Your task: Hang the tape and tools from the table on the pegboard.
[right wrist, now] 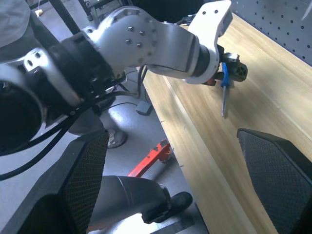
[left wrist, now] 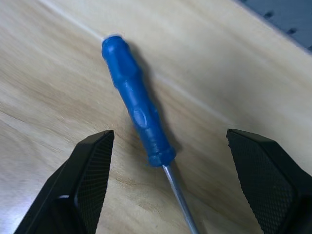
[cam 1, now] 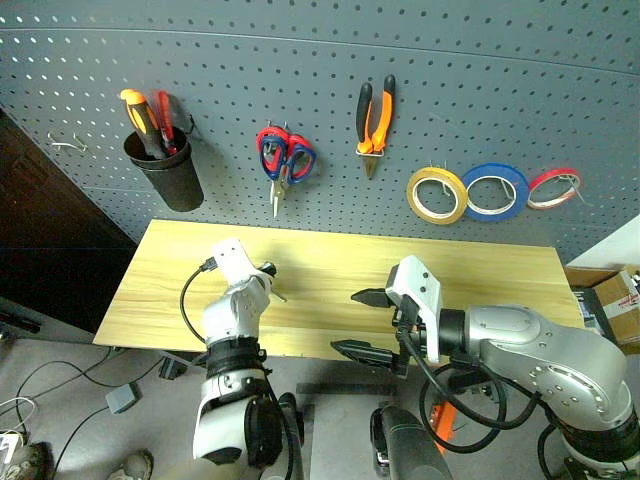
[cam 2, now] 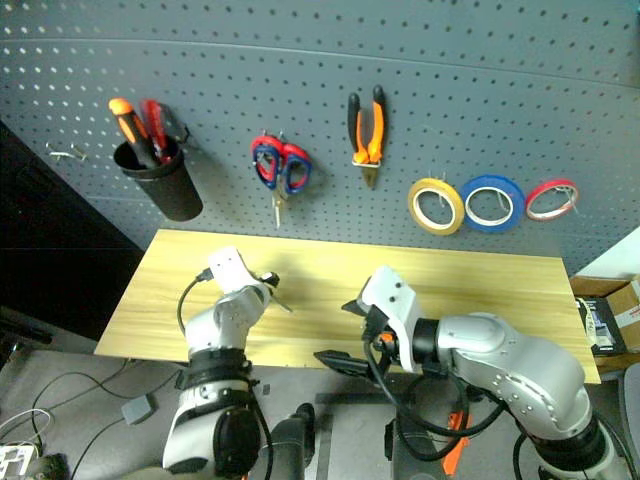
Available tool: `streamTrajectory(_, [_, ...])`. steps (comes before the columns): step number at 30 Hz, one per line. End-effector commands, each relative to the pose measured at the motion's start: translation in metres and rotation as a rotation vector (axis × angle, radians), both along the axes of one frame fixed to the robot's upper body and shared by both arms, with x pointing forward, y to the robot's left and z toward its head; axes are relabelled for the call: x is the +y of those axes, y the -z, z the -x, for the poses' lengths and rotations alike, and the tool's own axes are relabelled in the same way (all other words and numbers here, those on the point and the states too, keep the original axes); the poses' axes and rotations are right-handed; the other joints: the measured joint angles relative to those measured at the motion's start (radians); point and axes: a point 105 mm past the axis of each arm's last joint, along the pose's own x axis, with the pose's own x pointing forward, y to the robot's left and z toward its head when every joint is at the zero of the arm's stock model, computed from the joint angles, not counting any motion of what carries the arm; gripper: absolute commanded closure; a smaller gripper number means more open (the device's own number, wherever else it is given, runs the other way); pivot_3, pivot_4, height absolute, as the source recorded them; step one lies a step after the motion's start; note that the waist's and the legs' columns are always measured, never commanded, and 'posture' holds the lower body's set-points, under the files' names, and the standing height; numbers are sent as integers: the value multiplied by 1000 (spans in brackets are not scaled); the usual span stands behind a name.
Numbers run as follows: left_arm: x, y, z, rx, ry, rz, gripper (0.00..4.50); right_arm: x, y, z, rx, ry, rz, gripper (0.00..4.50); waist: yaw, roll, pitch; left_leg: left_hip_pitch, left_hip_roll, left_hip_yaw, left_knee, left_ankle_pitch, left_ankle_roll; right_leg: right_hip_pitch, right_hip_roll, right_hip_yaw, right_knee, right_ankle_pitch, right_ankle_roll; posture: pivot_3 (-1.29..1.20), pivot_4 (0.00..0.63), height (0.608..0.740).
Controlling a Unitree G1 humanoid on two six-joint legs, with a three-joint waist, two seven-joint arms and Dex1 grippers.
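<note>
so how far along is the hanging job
Mostly done: the yellowish tape, orange-and-black pliers and scissors hang on the pegboard. In hand: the left gripper, jaws open, straddles the blue screwdriver, which lies on the table. Left: grasp it and hang it.

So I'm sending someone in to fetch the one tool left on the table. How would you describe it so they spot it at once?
Look at the light wood table below the dark pegboard. Near its left part, between the open fingers of the left gripper, lies a small screwdriver. Its handle is blue, unlike the orange and red screwdrivers standing in the black cup on the board.
</note>
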Motion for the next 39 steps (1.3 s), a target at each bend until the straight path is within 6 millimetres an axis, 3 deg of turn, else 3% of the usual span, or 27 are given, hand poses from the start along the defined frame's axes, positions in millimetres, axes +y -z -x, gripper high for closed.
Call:
streamTrajectory(1, [4, 2, -8, 5, -32, 17, 576, -2, -8, 1, -35, 14, -15, 0, -1, -1, 0, 0, 0, 0, 0, 0, 0, 0, 0, 0, 0, 0, 0, -145, 287, 740])
streamTrajectory(2, [5, 3, -10, 10, -38, 20, 576, -2, -8, 1, -35, 17, -14, 0, -2, -1, 0, 0, 0, 0, 1, 0, 0, 0, 0, 0, -1, 0, 0, -146, 287, 740])
streamTrajectory(6, [10, 8, -10, 38, -56, 17, 1426, -5, -8, -1, -36, 34, -5, 0, -6, -1, 1, 0, 0, 0, 2, 0, 0, 0, -1, 1, -1, 0, 0, -154, 288, 740])
streamTrajectory(14, [33, 12, -1, 64, -33, -36, 3980, -11, -12, -11, -49, 77, 9, 0, -14, 0, 1, 0, 0, 1, 1, 0, 0, 0, 0, 1, -1, 0, 0, -144, 281, 740])
streamTrajectory(17, [40, 11, 7, 41, 99, -110, 3988, -11, -15, -14, -77, 88, 9, 0, -20, 0, 1, 0, 0, 0, 1, 0, 0, 0, 0, 1, 0, 0, 0, -137, 277, 740])
streamTrajectory(21, [52, -10, 23, -86, 273, -348, 3988, -12, -24, -24, -175, 131, -1, 0, -27, 1, 1, 1, 1, 1, -1, 0, -1, -1, 0, 1, 0, 0, -3, -124, 273, 740])
streamTrajectory(24, [55, -17, 48, -163, 341, -346, 3988, -10, -32, -28, -247, 143, -35, 0, -20, 1, 2, 1, 2, 1, -2, 0, -1, -1, -1, 1, 0, 0, -7, -107, 268, 740])
streamTrajectory(27, [59, -41, 73, -286, 435, -496, 3988, -3, -45, -24, -373, 102, -90, 0, -17, 2, 2, 1, 2, 2, -2, -1, -3, -1, -1, 1, -1, -1, -8, -92, 261, 740])
streamTrajectory(30, [53, -73, 88, -426, 517, -668, 3988, 5, -51, -6, -363, -30, -153, 0, -6, 2, 2, 1, 3, 2, -2, -2, -3, -2, -2, 1, -1, -4, -12, -73, 256, 740])
streamTrajectory(34, [24, -137, 110, -710, 656, -929, 3988, 5, -62, 5, -356, -129, -212, 0, 16, 3, 2, 1, 4, 2, -3, -3, -6, 0, -2, -1, -8, -5, -14, -44, 250, 740])
streamTrajectory(39, [18, -224, 103, -975, 561, -1069, 3988, 2, -68, -5, -373, -135, -229, 0, 36, 3, 2, 0, 4, 6, -2, -5, -9, 0, -5, -1, -14, 0, -13, -10, 236, 740])
